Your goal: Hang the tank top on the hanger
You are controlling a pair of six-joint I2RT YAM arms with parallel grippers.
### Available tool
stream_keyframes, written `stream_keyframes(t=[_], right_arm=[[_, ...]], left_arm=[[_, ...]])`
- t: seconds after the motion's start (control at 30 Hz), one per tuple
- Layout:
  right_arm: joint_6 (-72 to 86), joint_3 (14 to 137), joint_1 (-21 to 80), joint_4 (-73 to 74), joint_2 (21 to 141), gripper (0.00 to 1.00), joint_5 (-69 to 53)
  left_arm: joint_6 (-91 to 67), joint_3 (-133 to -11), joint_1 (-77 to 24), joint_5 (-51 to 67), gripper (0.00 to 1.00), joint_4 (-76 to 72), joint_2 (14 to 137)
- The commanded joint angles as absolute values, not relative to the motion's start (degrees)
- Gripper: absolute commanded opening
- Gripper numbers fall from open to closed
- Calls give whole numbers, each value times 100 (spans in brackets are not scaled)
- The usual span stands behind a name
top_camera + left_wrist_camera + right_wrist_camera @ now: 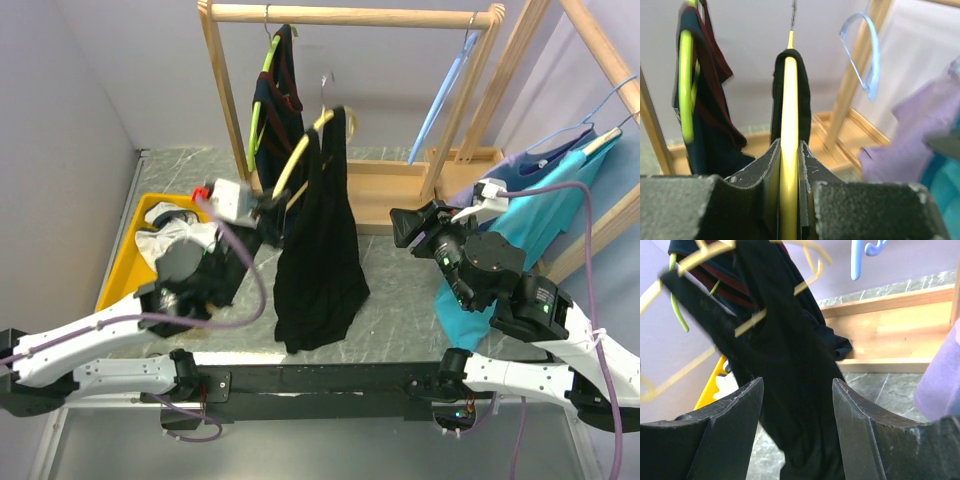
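One black tank top (320,250) hangs from one yellow hanger (789,90), clamped by the left gripper (790,147); right gripper (797,390) with jaws apart.

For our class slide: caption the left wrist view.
Left gripper clamps the yellow hanger, black tank top draped over it.

The grey marbled worktop (400,290) carries a yellow tray (125,262) along its left side. The flat wooden base of a clothes rack (385,200) stands farther back, near the wall.
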State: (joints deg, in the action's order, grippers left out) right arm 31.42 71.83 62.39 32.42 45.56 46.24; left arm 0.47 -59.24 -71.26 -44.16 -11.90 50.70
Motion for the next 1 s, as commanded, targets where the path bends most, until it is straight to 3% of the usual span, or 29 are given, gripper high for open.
stream_keyframes(t=[0.0,0.37,0.63,0.97], right_arm=[[3050,7523,6249,3366,4605,65,4588],[2997,7664,6249,3419,4658,66,4369],[2953,7656,6258,3551,5062,72,3385],[3217,7128,6302,3340,5212,73,2743]], left_arm=[[-332,-6995,-6242,-3712,1,-1073,5702],[-202,-7971,-5678,-3094,1,-1424,6424],[-430,-8516,-5318,-2971,1,-1309,6873],[-852,-9237,-4799,-2566,1,-985,7576]])
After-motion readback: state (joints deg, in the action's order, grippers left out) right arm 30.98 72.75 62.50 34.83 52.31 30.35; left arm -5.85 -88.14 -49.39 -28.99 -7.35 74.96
